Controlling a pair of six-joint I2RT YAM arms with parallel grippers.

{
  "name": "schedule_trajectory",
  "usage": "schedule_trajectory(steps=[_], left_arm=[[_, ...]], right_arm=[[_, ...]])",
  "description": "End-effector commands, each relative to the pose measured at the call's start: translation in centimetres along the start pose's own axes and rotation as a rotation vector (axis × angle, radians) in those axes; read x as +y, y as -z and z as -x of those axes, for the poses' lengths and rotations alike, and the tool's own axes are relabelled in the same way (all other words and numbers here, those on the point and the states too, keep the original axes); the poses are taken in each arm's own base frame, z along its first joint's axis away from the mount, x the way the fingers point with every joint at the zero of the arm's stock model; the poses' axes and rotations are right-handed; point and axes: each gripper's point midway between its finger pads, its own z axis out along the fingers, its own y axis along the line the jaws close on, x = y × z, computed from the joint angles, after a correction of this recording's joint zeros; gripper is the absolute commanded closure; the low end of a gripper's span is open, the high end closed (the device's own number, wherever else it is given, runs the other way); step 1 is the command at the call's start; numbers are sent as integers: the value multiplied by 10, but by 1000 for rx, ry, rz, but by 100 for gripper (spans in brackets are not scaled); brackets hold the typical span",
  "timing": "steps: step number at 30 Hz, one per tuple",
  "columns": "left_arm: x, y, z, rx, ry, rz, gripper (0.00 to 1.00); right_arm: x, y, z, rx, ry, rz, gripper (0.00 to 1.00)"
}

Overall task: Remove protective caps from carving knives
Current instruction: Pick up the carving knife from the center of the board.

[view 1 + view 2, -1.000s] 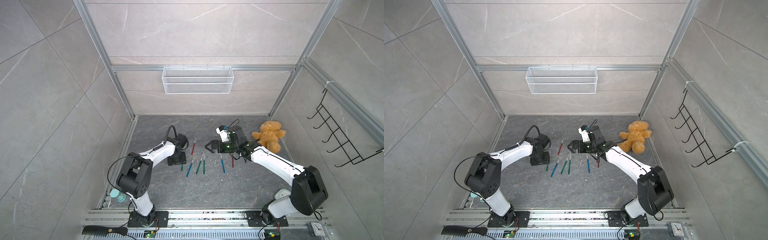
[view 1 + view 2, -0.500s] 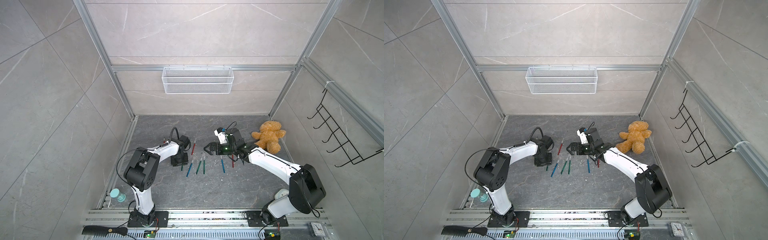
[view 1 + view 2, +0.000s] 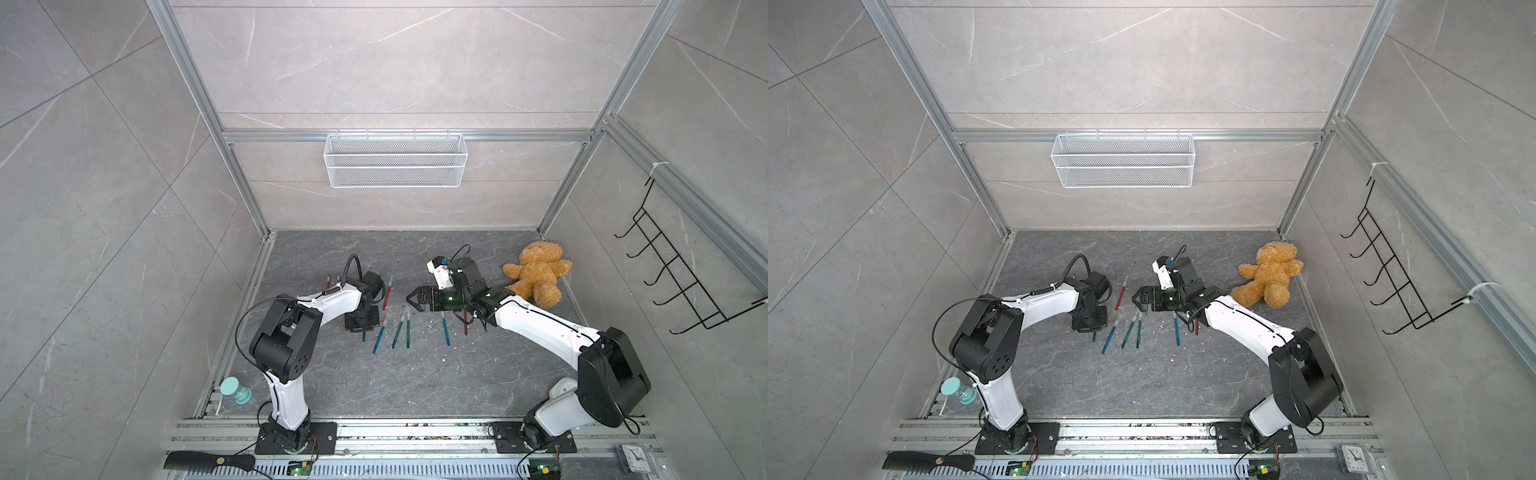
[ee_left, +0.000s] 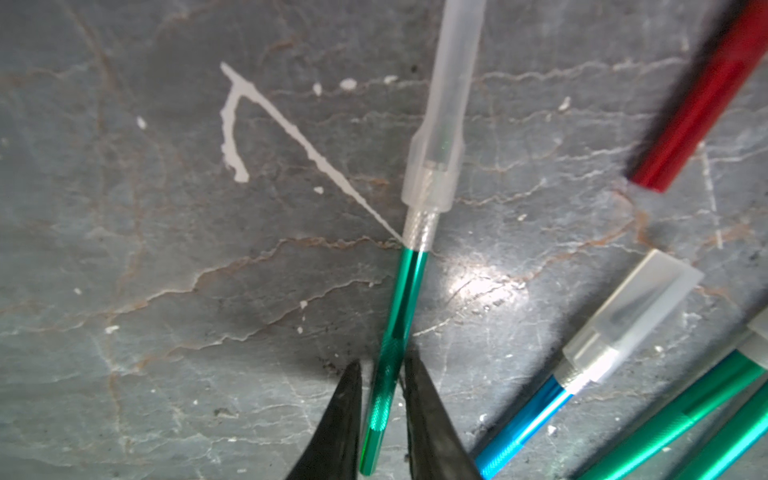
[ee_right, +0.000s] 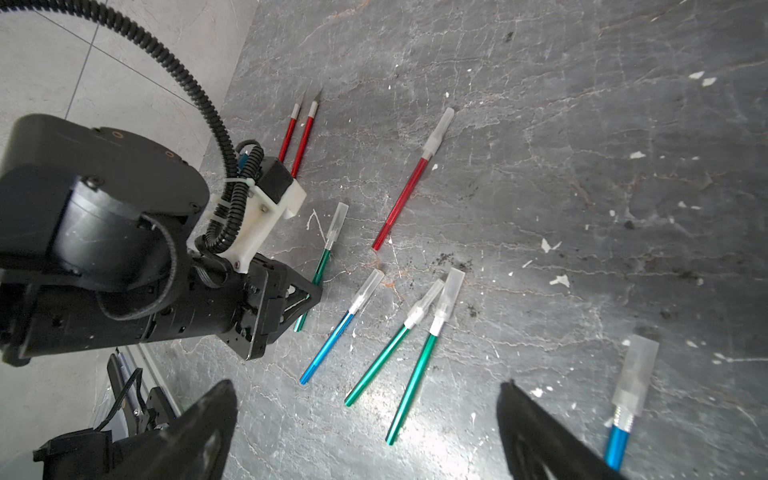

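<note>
Several carving knives lie on the dark floor, most still wearing protective caps. My left gripper [image 4: 380, 365] is closing around the handle of a green knife [image 4: 409, 282] that lies flat, its translucent cap [image 4: 444, 124] on the tip. In both top views this gripper [image 3: 363, 328] points down at the floor. My right gripper [image 5: 365, 390] hangs open and empty above two capped green knives [image 5: 415, 382], seen in a top view [image 3: 1140, 300]. A capped red knife [image 5: 405, 195], two capped blue knives [image 5: 328, 349] and two bare-bladed red knives [image 5: 297, 129] lie nearby.
A brown teddy bear [image 3: 536, 274] sits at the back right of the floor. A white wire basket [image 3: 395, 160] hangs on the back wall and a black hook rack [image 3: 681, 270] on the right wall. A black comb [image 3: 208, 459], a teal-capped bottle [image 3: 235, 390] and a small clock [image 3: 633, 457] lie near the front.
My left gripper's jaws have narrowed around the green knife's handle, and that arm's elbow has shifted a little. The right gripper has edged slightly left and stayed open.
</note>
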Motion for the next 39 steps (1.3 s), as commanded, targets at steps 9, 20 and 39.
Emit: schedule_trajectory(steps=[9,20,39], left_arm=[[23,8,-24,24,-1,69,96],[-6,60,-26,-168,-98,-123,100],[-50,89,-59,-259,-255,-390,100]], right_arm=[[0,-8,-4,34,7,-31,3],[22,-26,-6,110,-45,-31,8],[63,-76,-16,171,-219,92,44]])
